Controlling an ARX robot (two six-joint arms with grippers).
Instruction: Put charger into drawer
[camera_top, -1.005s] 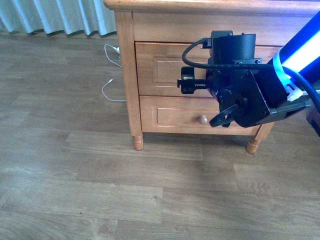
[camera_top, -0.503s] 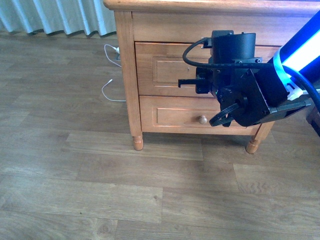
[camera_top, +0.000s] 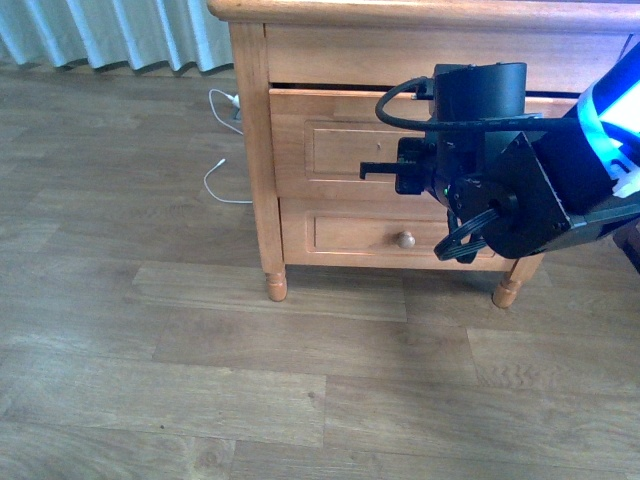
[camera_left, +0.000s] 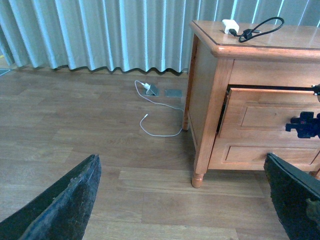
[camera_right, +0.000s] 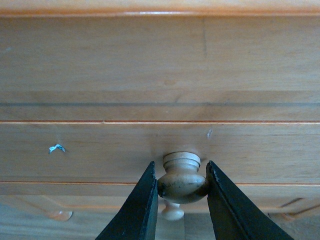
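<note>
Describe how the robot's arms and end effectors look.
The right arm is black and angular, topped by a cylindrical black housing, with looping black cables and a glowing blue-white segment. The right end effector has black tapered fingers; the left end effector has dark, scuffed ones.

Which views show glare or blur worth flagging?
Front view: the blue-white band on the right arm blows out; rest sharp. Left wrist view: even daylight, black left fingers soft at the corners. Right wrist view: round wooden knob fairly sharp, black right fingers beside it soft-edged.

honey-orange nightstand (camera_left: 205, 105) and drawer (camera_left: 265, 115), paler tan knob (camera_right: 182, 180); white charger (camera_left: 230, 26), black cable (camera_left: 247, 34) atop the nightstand; blue-grey curtain (camera_left: 100, 35); grey-brown wood-grain floor (camera_left: 75, 125).
</note>
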